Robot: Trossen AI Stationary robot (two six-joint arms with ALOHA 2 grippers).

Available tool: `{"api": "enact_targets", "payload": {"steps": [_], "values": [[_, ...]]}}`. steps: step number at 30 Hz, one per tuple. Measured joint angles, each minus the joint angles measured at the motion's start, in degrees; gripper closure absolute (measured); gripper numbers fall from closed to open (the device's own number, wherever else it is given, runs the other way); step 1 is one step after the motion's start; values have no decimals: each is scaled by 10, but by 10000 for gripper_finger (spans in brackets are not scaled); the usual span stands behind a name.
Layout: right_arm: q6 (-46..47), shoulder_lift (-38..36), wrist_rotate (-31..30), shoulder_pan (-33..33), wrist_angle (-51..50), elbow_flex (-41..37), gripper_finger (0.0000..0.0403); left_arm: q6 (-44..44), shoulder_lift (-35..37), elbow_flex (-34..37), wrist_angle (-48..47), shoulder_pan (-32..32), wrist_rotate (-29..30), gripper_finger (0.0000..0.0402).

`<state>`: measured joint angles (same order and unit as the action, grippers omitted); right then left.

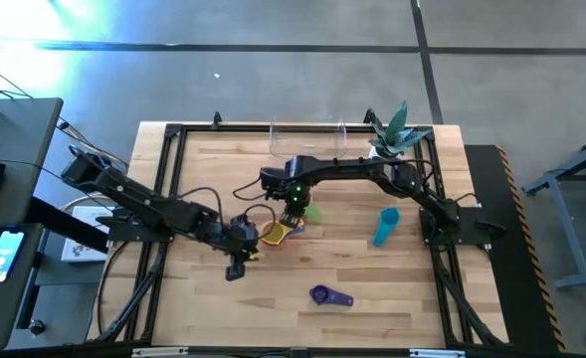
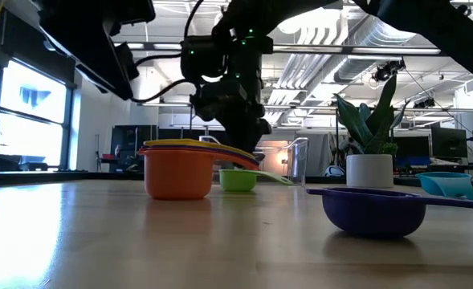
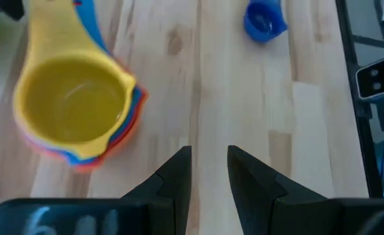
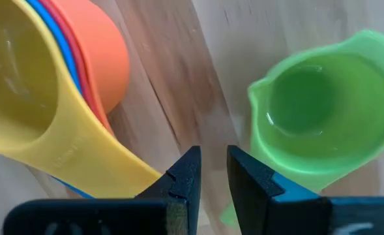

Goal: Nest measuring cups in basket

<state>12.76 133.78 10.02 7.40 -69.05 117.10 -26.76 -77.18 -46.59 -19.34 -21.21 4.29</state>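
A nested stack, yellow cup on top of blue, red and orange ones (image 1: 278,234) (image 3: 71,104) (image 2: 177,172), stands on the table's middle. The green cup (image 1: 311,211) (image 4: 325,121) stands upright just right of it. The purple cup (image 1: 323,295) (image 2: 373,210) sits toward the near edge, and the light blue cup (image 1: 385,227) lies tilted to the right. My right gripper (image 4: 212,171) hovers, narrowly open, between the yellow handle (image 4: 81,156) and the green cup. My left gripper (image 3: 209,171), narrowly open, hangs over bare wood near-left of the stack. The clear basket (image 1: 307,134) stands at the far edge.
A white pot with a green plant (image 1: 392,134) (image 2: 369,152) stands at the far right corner beside the basket. A black frame (image 1: 173,199) runs around the table top. Bare wood lies on the left half and along the near edge around the purple cup.
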Motion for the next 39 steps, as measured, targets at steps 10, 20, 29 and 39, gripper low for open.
{"api": "enact_targets", "payload": {"steps": [10, 20, 29, 39], "values": [[9, 0, 17, -20, -7, 0, 336, 77, -43, 0, 61, 23, -40, 312], [27, 0, -9, -29, -11, 1, 336, 105, -77, 0, 81, 54, -56, 312], [33, 0, -51, -13, -92, 63, 336, 99, -25, 0, 48, 51, -38, 312], [33, -4, -84, -19, -178, 94, 336, 84, 100, 0, -82, 67, 72, 312]]}}
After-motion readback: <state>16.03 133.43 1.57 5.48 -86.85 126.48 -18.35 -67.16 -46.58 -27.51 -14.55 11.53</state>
